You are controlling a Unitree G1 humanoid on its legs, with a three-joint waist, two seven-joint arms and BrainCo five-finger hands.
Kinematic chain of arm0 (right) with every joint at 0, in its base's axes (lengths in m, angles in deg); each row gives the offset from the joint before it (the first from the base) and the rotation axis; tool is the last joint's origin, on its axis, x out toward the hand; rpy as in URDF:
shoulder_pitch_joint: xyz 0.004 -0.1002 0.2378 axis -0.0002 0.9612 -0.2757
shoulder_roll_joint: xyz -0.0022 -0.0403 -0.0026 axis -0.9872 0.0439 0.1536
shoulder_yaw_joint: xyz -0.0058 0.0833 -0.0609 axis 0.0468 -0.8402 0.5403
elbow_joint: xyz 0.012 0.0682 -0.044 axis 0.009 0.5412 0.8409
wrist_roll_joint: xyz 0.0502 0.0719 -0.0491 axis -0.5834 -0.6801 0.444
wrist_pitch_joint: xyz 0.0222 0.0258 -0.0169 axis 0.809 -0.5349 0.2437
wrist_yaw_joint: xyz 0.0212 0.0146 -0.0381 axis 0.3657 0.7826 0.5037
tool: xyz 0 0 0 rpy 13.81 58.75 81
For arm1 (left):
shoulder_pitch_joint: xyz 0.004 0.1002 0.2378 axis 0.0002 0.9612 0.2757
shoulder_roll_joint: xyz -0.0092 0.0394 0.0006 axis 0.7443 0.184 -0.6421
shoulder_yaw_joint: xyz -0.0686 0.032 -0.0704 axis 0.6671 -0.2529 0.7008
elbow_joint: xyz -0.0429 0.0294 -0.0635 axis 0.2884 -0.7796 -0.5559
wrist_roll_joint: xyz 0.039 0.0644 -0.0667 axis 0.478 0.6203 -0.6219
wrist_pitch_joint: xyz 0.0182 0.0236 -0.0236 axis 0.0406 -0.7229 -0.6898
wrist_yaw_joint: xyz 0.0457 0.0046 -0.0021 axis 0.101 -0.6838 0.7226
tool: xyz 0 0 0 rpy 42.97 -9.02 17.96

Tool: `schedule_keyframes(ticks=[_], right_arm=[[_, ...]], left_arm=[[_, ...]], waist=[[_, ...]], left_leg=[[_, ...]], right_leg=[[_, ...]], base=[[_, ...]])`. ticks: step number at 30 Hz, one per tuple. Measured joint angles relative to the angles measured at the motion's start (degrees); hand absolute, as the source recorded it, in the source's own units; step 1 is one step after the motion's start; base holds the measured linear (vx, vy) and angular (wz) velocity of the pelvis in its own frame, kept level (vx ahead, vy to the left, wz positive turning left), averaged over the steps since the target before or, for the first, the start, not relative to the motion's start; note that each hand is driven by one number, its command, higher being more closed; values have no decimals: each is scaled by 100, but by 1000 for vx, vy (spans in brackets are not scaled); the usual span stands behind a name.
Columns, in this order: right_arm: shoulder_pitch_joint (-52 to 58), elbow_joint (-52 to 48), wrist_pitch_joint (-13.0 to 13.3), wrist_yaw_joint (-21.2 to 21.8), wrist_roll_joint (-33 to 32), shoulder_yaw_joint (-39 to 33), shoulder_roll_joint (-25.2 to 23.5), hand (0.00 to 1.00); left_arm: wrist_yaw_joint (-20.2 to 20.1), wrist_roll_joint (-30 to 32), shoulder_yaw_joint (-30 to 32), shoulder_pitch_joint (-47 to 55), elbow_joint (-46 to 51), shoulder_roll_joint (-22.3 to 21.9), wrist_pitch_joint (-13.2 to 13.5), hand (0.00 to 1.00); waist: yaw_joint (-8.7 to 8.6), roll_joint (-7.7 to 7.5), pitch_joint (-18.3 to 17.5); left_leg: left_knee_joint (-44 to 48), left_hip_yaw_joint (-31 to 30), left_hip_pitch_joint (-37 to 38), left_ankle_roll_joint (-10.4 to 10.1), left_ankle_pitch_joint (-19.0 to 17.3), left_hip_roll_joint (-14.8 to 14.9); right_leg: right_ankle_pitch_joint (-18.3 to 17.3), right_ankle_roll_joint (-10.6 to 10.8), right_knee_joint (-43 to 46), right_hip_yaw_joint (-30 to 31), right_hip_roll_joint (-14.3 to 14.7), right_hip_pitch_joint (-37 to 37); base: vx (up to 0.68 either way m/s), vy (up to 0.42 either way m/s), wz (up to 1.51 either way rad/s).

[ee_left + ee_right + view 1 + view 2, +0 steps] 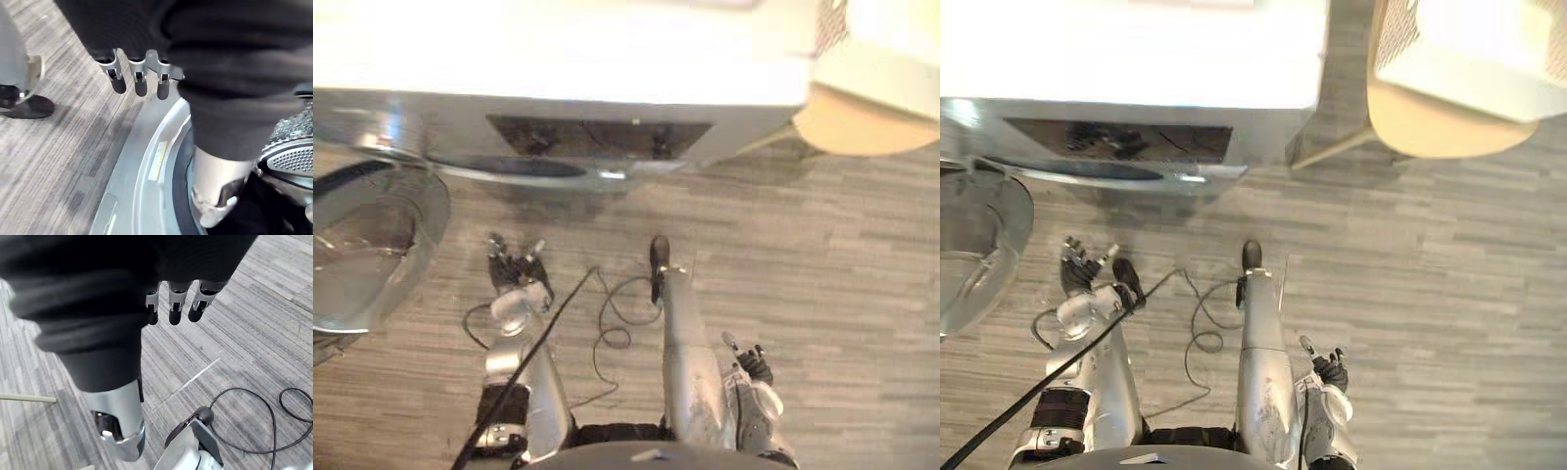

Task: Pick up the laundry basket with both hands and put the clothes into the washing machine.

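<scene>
We see yellow sticker (157,159) on grey rim (124,166), words too small to read. Left hand (519,269) low by open washer door (362,245), fingers loose, holding nothing. Right hand (752,364) loose over floor (822,255), holding nothing. Basket (1449,39) right of washer (558,59), well apart from both hands.

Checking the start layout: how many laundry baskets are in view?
1. The basket sits on a tan chair to the right of the washer. Another basket could lie outside the views.
</scene>
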Motion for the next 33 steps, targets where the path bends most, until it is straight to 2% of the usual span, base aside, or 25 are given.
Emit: schedule_keyframes(ticks=[3, 6, 7, 9, 11, 12, 13, 15, 17, 19, 20, 21, 22, 23, 24, 25, 26, 27, 28, 29, 30, 31, 32, 33], right_arm=[[8, 411, -74, 5, 192, -91, 34, 0], [20, 730, -204, 24, 341, -175, 20, 0], [18, 910, -267, 43, 458, -268, 7, 0], [20, 1105, -334, 49, 563, -395, -16, 0], [35, 1353, -399, 56, 819, -523, -26, 0], [36, 1359, -401, 57, 844, -536, -27, 0], [26, 1444, -419, 76, 1035, -616, -27, 0], [-27, 1582, -497, 156, 1278, -631, -24, 0], [-145, 1718, -564, 241, 1595, -793, -19, 0], [-280, 1837, -654, 258, 1800, -857, -28, 0], [-331, 1837, -660, 262, 1838, -910, -86, 0], [-506, 1835, -660, 257, 1914, -1021, -84, 0], [-512, 1825, -660, 253, 1931, -1062, -67, 0], [-598, 1763, -653, 253, 1928, -1110, -49, 0], [-636, 1757, -633, 252, 1920, -1111, -49, 0], [-696, 1773, -633, 252, 1898, -1127, -59, 0], [-730, 1796, -640, 252, 1896, -1159, -81, 0], [-770, 1965, -659, 263, 1889, -1228, -182, 0], [-858, 2225, -682, 257, 1824, -1272, -284, 0], [-876, 2297, -689, 258, 1795, -1273, -306, 0], [-908, 2353, -686, 261, 1795, -1246, -289, 0], [-1012, 2468, -684, 287, 1795, -1206, -274, 0], [-1005, 2522, -718, 293, 1798, -1203, -273, 0], [-1003, 2551, -720, 292, 1799, -1202, -251, 0]], left_arm=[[-429, 557, -155, 307, -928, -42, -54, 0], [-704, 1000, 143, 561, -1844, -74, -190, 0], [-822, 1234, 576, 660, -2348, -160, -298, 0], [-830, 1431, 992, 789, -2749, -247, -388, 0], [-817, 1534, 1581, 1014, -3117, -341, -436, 0], [-814, 1534, 1615, 1026, -3132, -343, -438, 0], [-803, 1505, 1836, 1061, -3257, -358, -434, 0], [-818, 1478, 1933, 1039, -3335, -363, -427, 0], [-832, 1420, 1937, 1030, -3319, -360, -399, 0], [-836, 1416, 1928, 1037, -3309, -334, -397, 0], [-839, 1415, 1938, 1040, -3291, -307, -400, 0], [-870, 1385, 1927, 1038, -3272, -316, -397, 0], [-896, 1370, 1924, 1061, -3279, -313, -398, 0], [-919, 1371, 1879, 1118, -3299, -310, -401, 0], [-922, 1371, 1823, 1176, -3312, -305, -402, 0], [-927, 1369, 1809, 1184, -3342, -301, -405, 0], [-930, 1363, 1802, 1160, -3344, -298, -405, 0], [-926, 1376, 1681, 1143, -3389, -194, -403, 0], [-924, 1382, 1644, 1074, -3485, -38, -411, 0], [-929, 1382, 1596, 1074, -3569, 11, -427, 0], [-932, 1386, 1556, 1080, -3623, 15, -435, 0], [-931, 1389, 1388, 1063, -3732, 23, -461, 0], [-933, 1404, 1100, 978, -3735, 115, -472, 0], [-934, 1424, 945, 930, -3720, 134, -472, 0]], waist=[[-15, 58, -366], [-55, 160, -906], [-64, 234, -1127], [-97, 322, -1366], [-74, 356, -1702], [-71, 358, -1718], [-26, 367, -1827], [-15, 367, -1854], [9, 321, -1869], [1, 244, -1935], [-2, 180, -1956], [46, 287, -1980], [73, 326, -2005], [60, 383, -2044], [72, 418, -2116], [70, 469, -2169], [57, 456, -2183], [42, 324, -2258], [32, 52, -2336], [36, 99, -2371], [33, 192, -2374], [-17, 272, -2444], [-94, 245, -2463], [-106, 252, -2466]], left_leg=[[-612, 227, 995, -23, 135, -187], [-1167, 423, 1740, -45, 234, -281], [-1576, 541, 2268, -68, 323, -317], [-2021, 585, 2742, -124, 469, -356], [-2594, 689, 3290, -207, 694, -356], [-2620, 688, 3316, -207, 708, -354], [-2810, 666, 3498, -248, 887, -327], [-2825, 669, 3542, -104, 1097, -292], [-2590, 698, 3456, 196, 1389, -296], [-2631, 747, 3350, 269, 1895, -374], [-2326, 846, 3201, 297, 1815, -338], [-713, 866, 2843, 438, 1123, -79], [35, 851, 2772, 461, 902, 3], [1298, 840, 2886, 424, 781, 42], [1574, 839, 3025, 468, 1003, 44], [1421, 855, 3099, 420, 866, 29], [1363, 872, 3011, 427, 870, -11], [1004, 863, 2984, 435, 861, -216], [312, 898, 3370, 354, 588, -502], [-115, 909, 3575, 303, 246, -525], [-413, 866, 3697, 225, 11, -553], [-1151, 759, 3848, 119, -261, -725], [-1708, 599, 3959, 117, -292, -907], [-1927, 534, 3968, 117, -292, -960]], right_leg=[[21, 19, -420, -3, -137, 855], [32, 32, -794, -7, -182, 1474], [46, 30, -1076, -36, -181, 1921], [40, -22, -1354, -134, -181, 2344], [12, -49, -1499, -235, -139, 2711], [8, -45, -1497, -243, -133, 2732], [-76, -84, -1469, -341, -95, 2874], [-162, -113, -1486, -539, -112, 3071], [-283, -151, -1532, -849, -245, 3356], [-295, -264, -1565, -1099, -384, 3499], [-206, -392, -1649, -1314, -486, 3559], [-174, -443, -1653, -1473, -466, 3632], [-166, -455, -1659, -1513, -458, 3682], [-113, -426, -1760, -1558, -452, 3848], [-47, -397, -1827, -1573, -410, 3839], [51, -348, -1922, -1620, -364, 3825], [143, -349, -2045, -1673, -354, 3852], [288, -370, -2384, -1685, -349, 3863], [680, -642, -3001, -1577, -421, 4076], [976, -533, -3341, -1660, -343, 4189], [1107, -448, -3475, -1672, -234, 4218], [1325, -464, -3748, -1728, -97, 4215], [1449, -462, -3929, -1795, -102, 4166], [1479, -481, -3943, -1855, -118, 4120]], base=[[215, -2, 13], [183, -24, -3], [148, -53, -4], [185, -93, 5], [163, -120, 7], [125, -116, 13], [80, -107, 28], [28, -90, 53], [-70, -81, 82], [-92, -84, 78], [-110, -39, 68], [-126, -14, 58], [-144, 47, 44], [-105, 98, 31], [-90, 171, 33], [-54, 133, 25], [-75, 84, 38], [-67, 56, 48], [-65, 60, 37], [-45, 123, 10], [-22, 96, -8], [-7, 89, 15], [-12, 55, 33], [-72, 60, 54]])
